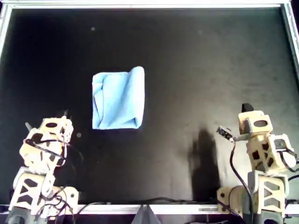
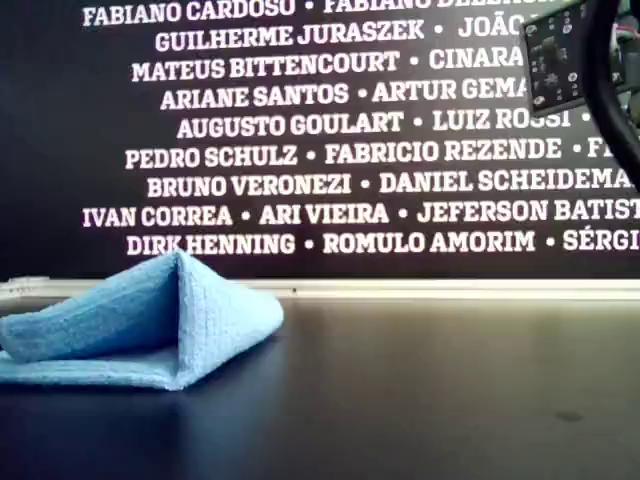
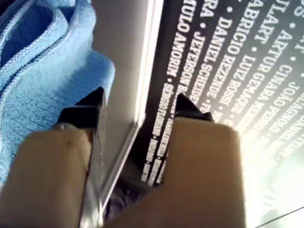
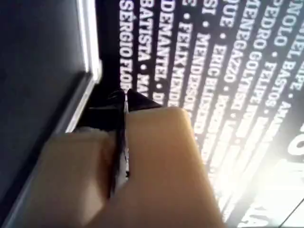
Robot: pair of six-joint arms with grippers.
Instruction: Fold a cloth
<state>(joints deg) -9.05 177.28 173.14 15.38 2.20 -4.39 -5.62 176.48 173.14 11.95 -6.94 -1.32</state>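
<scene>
Item: cloth, light blue, folded into a loose rectangle with one raised fold, lying on the black table, free of both arms; my first gripper, jaws parted and holding nothing, near the cloth; my second gripper, jaws pressed together and unladen, well apart from the cloth.

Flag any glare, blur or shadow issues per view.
Overhead: soft overall, cloth bright and washed out, dark shadow on the table beside the arm at the view's right. Exterior: cloth sharp, circuit board out of focus. First wrist: gripper blurred, glare at one corner. Second wrist: gripper blurred, glare washing out the lettering.
</scene>
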